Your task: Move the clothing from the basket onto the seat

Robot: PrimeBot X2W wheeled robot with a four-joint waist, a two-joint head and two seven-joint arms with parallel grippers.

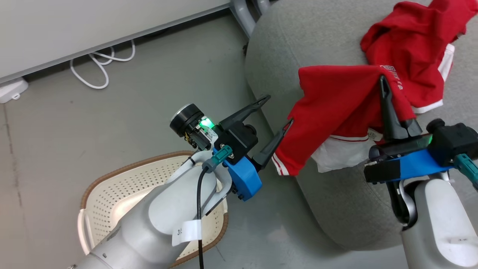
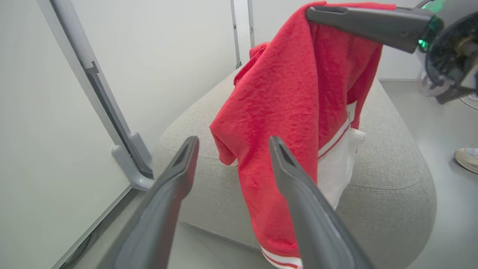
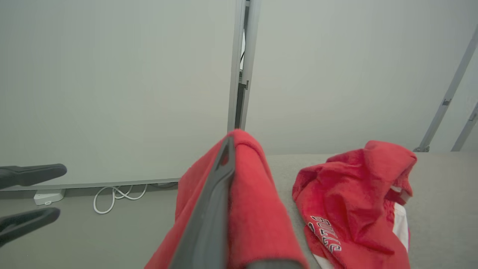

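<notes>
You're on what looks like the last carry. The right tool [image 1: 384,84] is clamped on a pinch of the red garment [image 1: 336,101], which hangs at 3 o'clock over the seat's [image 1: 298,33] rounded edge with its hem off the side. The left tool [image 1: 279,110] is spread wide and empty, just beside the hem. The second garment [image 1: 410,45] lies crumpled on the seat at 1 o'clock. The perforated plastic basket [image 1: 112,186] at 7 o'clock is probably empty, but the arm hides part of it. Next: carry inward and let go. Cloth is soft knit with white trim; seat is grey weave.

The large light-grey woven-fabric sofa cushion [image 1: 336,209] carries a crumpled bright-red garment with white trim [image 1: 410,48]. On the grey floor [image 1: 149,104] sit a cream perforated plastic basket [image 1: 119,186] and a looped white cable [image 1: 101,67].
</notes>
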